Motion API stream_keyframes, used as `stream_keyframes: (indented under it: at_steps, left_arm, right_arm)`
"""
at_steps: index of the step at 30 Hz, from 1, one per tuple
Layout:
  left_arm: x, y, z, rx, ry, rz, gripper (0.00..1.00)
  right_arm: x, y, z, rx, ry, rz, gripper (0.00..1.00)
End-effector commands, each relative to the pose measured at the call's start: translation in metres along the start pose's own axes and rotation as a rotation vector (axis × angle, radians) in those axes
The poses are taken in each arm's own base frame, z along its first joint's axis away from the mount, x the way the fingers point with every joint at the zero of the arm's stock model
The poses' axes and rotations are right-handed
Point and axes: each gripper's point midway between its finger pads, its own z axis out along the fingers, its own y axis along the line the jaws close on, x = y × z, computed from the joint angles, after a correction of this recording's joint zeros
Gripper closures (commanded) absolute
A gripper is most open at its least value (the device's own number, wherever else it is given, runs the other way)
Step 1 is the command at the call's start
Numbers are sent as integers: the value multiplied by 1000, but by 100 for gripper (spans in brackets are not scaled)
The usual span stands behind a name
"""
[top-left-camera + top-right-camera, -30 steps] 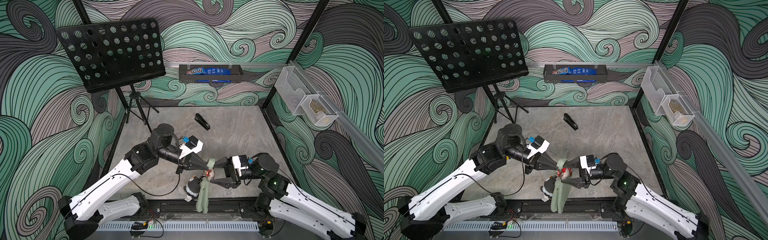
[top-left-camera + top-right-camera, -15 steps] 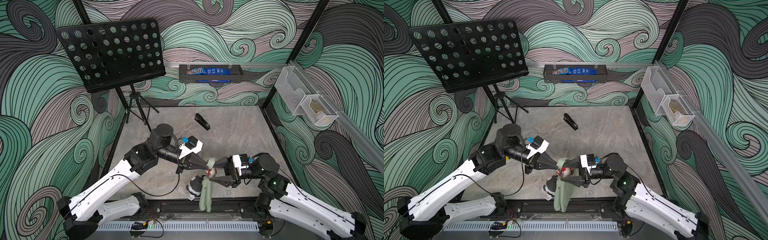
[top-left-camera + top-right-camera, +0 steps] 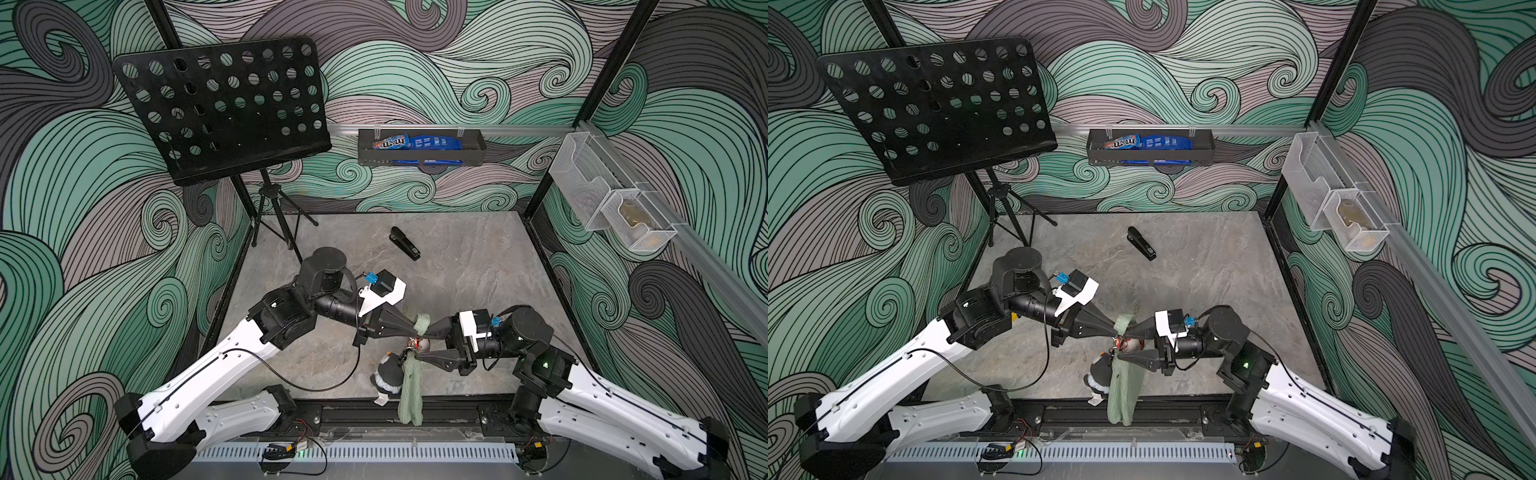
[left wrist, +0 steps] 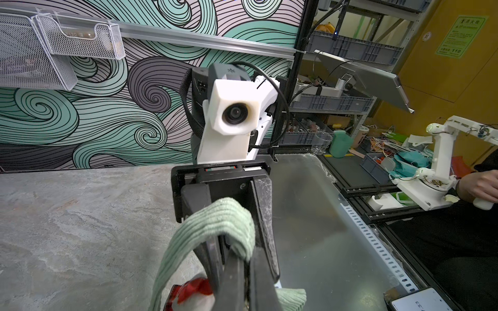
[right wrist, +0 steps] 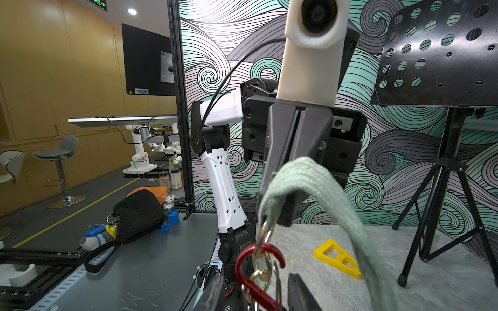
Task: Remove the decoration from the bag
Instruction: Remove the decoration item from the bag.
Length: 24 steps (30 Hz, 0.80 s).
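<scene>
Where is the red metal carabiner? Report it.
In both top views, the red metal carabiner hangs from the sage-green fabric bag near the table's front middle, between the right pincer's open fingers, beside the left pincer.

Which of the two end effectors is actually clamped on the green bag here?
The left end effector: its jaws are shut on the bag, which hangs from it. The right end effector has its jaws apart, either side of the red carabiner.
</scene>
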Motion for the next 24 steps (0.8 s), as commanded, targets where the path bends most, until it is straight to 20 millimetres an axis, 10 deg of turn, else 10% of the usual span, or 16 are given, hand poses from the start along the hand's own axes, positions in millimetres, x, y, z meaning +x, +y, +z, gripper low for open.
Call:
stream_keyframes:
  at_steps: [1, 24]
  left_arm:
    - [-22, 0, -6, -13, -49, 50, 100]
    - [-20, 8, -4, -34, -50, 29, 100]
  right_arm:
    - [-19, 2, 0, 5, -33, -45, 62]
    - [-23, 11, -4, -20, -51, -63, 88]
